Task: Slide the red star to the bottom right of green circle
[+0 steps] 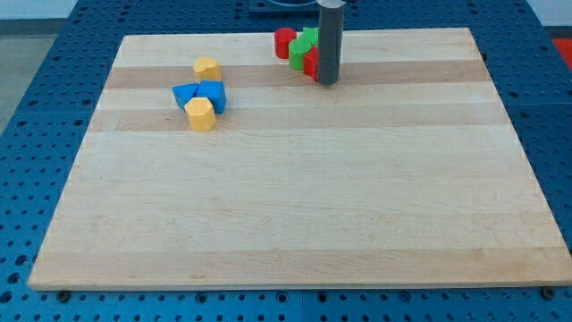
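Touching the red star (310, 63) beside the green circle (298, 52), my tip (327, 81) has no jaws.

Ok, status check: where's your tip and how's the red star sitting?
My tip at the top cluster, right edge. Red block beside it, half hidden, touching green blocks; shapes unclear. Second red block crowds the left.

Two yellow blocks (206, 67) (201, 114) flank touching blue blocks (200, 94) on the wooden board (295, 215).

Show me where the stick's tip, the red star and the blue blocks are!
My tip (327, 82): camera view, rod's very bottom end.
Red star (310, 63): camera view, visible red edge left of the rod.
Blue blocks (202, 94): camera view, middle of the pair.
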Robot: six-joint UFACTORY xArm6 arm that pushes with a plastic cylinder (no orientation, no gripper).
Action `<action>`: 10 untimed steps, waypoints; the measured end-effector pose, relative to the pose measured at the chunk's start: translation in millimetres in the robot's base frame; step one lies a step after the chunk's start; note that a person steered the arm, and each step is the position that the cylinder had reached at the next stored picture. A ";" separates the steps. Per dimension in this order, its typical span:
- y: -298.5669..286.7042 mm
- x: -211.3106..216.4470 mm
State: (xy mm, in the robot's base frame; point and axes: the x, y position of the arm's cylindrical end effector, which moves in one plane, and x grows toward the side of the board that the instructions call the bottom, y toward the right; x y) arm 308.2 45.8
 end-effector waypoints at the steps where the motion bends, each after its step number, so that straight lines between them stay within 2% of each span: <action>1: 0.0 -0.1; 6: -8.7 8.1; 8: -17.1 77.1; 9: -44.7 109.3; 10: -47.0 118.8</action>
